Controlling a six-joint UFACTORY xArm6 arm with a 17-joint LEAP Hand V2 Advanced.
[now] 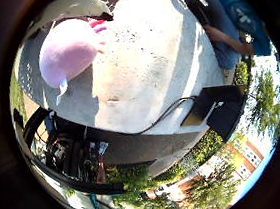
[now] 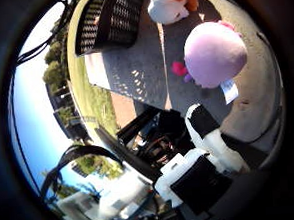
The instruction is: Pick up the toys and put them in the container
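Outdoors in bright sun, with grass, trees and brick buildings beyond, a pale grey stone-like table [image 1: 147, 78] carries everything the job concerns. On its top lies a round, soft pink-lilac plush toy [image 2: 214, 53] with a white fabric tag hanging from it and a small magenta part at its side; it rests on the bare tabletop, partly in shadow. Near it, farther across the table, sits a white plush toy with orange parts [image 2: 169, 6], apart from the pink one. A black plastic lattice basket [image 2: 112, 19] stands at the table's edge, just beside the white toy, throwing a dotted shadow over the surface. Neither toy is inside it.

From the thumb side, the white-and-black robot hand [image 2: 205, 156] shows one fingertip [image 2: 200, 119] stretched out roughly straight toward the pink toy, short of touching it, with nothing held.

A flat black box-like object [image 1: 221, 108] rests at the table's far edge.
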